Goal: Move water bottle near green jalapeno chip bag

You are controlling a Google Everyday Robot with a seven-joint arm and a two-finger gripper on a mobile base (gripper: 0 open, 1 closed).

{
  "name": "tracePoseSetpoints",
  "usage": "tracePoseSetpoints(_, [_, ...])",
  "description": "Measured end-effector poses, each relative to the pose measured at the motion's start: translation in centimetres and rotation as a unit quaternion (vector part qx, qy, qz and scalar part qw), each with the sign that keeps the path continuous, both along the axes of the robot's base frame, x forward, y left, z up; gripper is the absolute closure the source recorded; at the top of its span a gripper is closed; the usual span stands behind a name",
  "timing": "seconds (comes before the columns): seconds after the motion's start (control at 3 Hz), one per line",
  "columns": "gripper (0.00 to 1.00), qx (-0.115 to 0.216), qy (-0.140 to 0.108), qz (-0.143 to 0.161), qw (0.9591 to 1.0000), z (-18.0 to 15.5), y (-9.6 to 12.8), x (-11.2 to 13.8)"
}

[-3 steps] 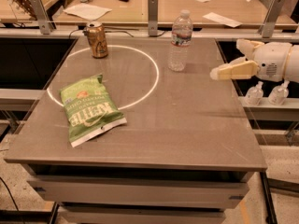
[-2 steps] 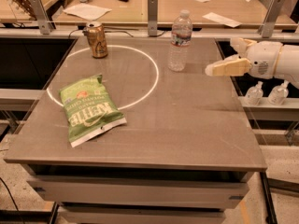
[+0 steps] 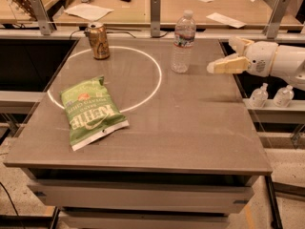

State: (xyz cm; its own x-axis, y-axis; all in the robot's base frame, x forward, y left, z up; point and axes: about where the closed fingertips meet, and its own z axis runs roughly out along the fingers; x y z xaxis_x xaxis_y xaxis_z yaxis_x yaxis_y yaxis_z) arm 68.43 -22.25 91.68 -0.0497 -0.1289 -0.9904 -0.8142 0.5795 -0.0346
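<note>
Nearest on the brown tabletop [image 3: 190, 128], toward its left side, the green jalapeno chip bag [image 3: 93, 112] lies flat with its lettering up, overlapping the near-left arc of a white circle [image 3: 155, 82] marked on the surface. Farther back and to the right, the end effector [image 3: 222, 55] hovers over the right edge of the tabletop with its two cream fingers spread wide and nothing between them, pointing left toward the water bottle [image 3: 183, 42] but apart from it. The water bottle stands upright just outside the circle's right side, well apart from the bag, and a golden-brown can [image 3: 99, 41] stands at the circle's far-left arc.
</note>
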Motion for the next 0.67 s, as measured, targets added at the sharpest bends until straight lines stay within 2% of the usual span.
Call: tracePoseSetpoints(0.67, [0.0, -0.015, -0.003, -0.037, 0.9992, 0.3, 1.9, 2.7])
